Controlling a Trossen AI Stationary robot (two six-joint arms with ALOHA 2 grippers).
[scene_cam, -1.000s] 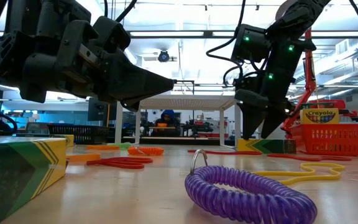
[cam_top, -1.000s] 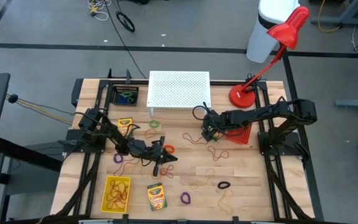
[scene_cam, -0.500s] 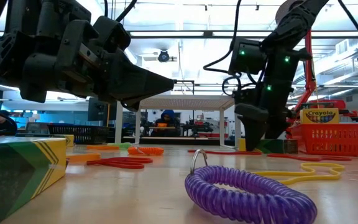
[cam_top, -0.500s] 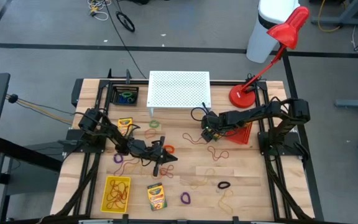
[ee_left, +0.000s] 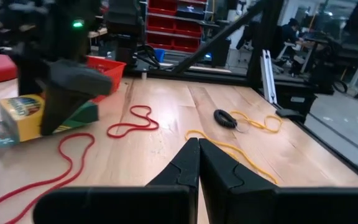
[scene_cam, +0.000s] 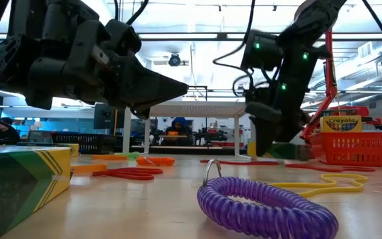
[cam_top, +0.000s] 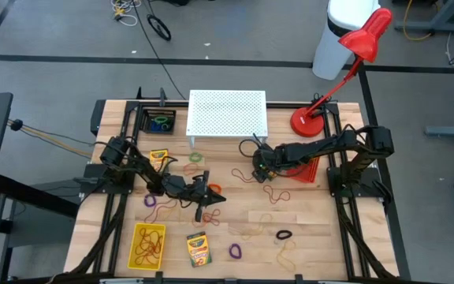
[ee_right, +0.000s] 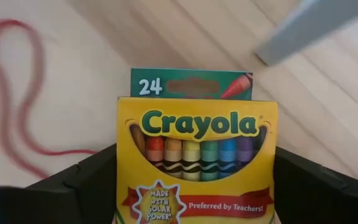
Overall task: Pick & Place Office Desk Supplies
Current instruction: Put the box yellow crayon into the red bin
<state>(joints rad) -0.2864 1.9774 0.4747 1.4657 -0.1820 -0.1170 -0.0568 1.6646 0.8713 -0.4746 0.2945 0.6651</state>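
A yellow-and-green crayon box is just off the table right of centre, also seen in the left wrist view. My right gripper slants down over it, closed on it, one finger on each long side of the box. My left gripper is shut on nothing and points level, just above the table's middle. Two more crayon boxes lie flat, one near the front edge and one at the left. A purple loop, a black loop and red rubber bands lie loose. My right gripper's fingers come from above on a slant and stand along the crayon box's two long sides. The box is held between them, just off the table.
A red basket sits right behind my right gripper. The white perforated stand and the red lamp's base are at the far edge. A black bin holds green loops at the far left. A yellow tray holds rubber bands at the front left.
My right gripper has edged toward the table's left and slightly down over the crayon box, closing onto its width. The box has moved a little with it, toward the table's left.
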